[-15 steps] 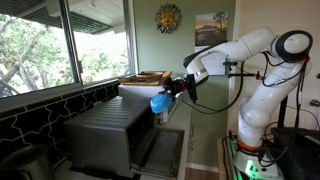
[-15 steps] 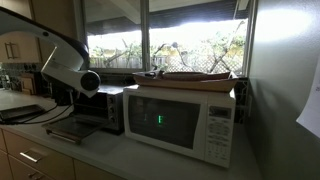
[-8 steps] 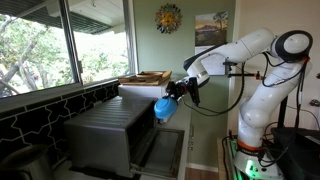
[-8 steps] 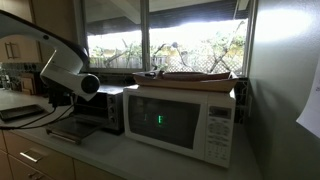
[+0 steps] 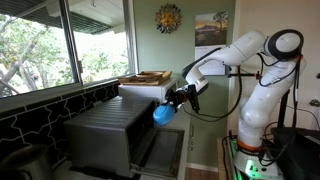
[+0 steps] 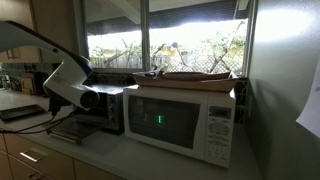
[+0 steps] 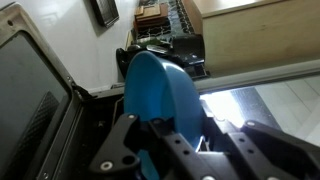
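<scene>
Here, the gripper (image 5: pixel 172 106) is clamped on a blue cup (image 5: pixel 162 113), its jaws closed against the cup's sides. The cup hangs in the air just in front of the toaster oven (image 5: pixel 105 132), at about the height of the oven's top edge. It is above the oven's door (image 5: pixel 162 152), which is let down flat and open. In the wrist view the blue cup (image 7: pixel 160 80) fills the middle, its rounded end pointing away from the camera. The dark fingers (image 7: pixel 122 140) of the gripper (image 7: pixel 168 128) press on it from either side, and the door (image 7: pixel 35 105) of the toaster oven, with its dark glass, lies off to one side of the cup. The white arm (image 5: pixel 245 60) reaches toward the toaster oven from the side away from the window (image 5: pixel 60 40), which runs along behind the oven. In an exterior view the arm (image 6: pixel 62 80) crosses in front of the toaster oven (image 6: pixel 108 108), and neither the gripper's fingers nor the cup can be made out there. A white microwave (image 6: pixel 185 120) stands right beside the toaster oven on the same counter (image 6: pixel 110 158), and it shows just behind the oven in one exterior view. On the microwave sits a wooden tray (image 5: pixel 145 77), higher than the toaster oven's roof. A sun ornament (image 5: pixel 168 18) hangs on the wall well beyond the toaster oven, above the level of the cup.
</scene>
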Robot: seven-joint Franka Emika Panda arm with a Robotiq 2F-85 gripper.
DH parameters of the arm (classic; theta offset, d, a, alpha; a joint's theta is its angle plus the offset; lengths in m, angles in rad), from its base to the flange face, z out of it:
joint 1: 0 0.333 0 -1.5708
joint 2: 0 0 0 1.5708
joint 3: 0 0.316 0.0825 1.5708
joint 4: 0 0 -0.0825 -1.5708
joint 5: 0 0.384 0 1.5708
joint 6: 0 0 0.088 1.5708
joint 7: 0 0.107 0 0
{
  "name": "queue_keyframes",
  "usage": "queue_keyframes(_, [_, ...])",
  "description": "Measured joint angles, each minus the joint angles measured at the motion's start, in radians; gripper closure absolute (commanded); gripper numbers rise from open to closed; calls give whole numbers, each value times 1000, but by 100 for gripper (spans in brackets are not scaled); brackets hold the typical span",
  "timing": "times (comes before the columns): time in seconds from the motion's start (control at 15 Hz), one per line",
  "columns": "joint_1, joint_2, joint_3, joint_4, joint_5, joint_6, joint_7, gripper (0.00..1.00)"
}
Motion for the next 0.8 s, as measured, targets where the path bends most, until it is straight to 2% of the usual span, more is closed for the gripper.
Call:
queue_keyframes(0.33, [11,135,21,1,166,-6,-162,98])
queue_keyframes(0.8, [19,272,30,2,287,-73,-382,98])
